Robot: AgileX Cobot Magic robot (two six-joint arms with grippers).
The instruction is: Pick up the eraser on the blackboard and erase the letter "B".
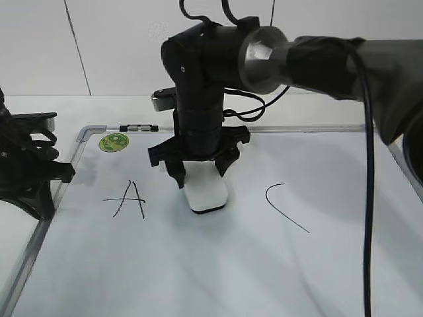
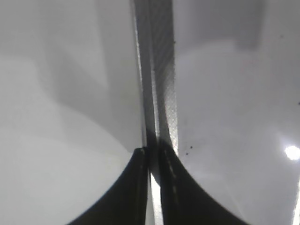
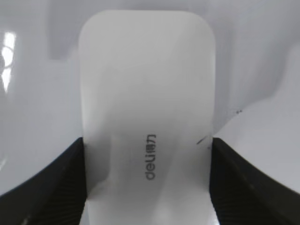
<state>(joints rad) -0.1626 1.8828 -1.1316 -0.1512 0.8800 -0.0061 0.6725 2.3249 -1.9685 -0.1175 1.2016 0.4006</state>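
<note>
R gripper (image 1: 200,173) clamped on eraser (image 1: 206,194) long sides: prob light, stiff, slick plastic; L gripper (image 2: 152,154) pinched closed.

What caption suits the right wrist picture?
Right gripper clamps the white eraser flat on the blackboard.

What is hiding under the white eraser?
The eraser sits flat on the blackboard, between the A and the C, held by the right gripper. No B shows anywhere. Whether any of it remains underneath cannot be seen, because the eraser covers that spot.
</note>
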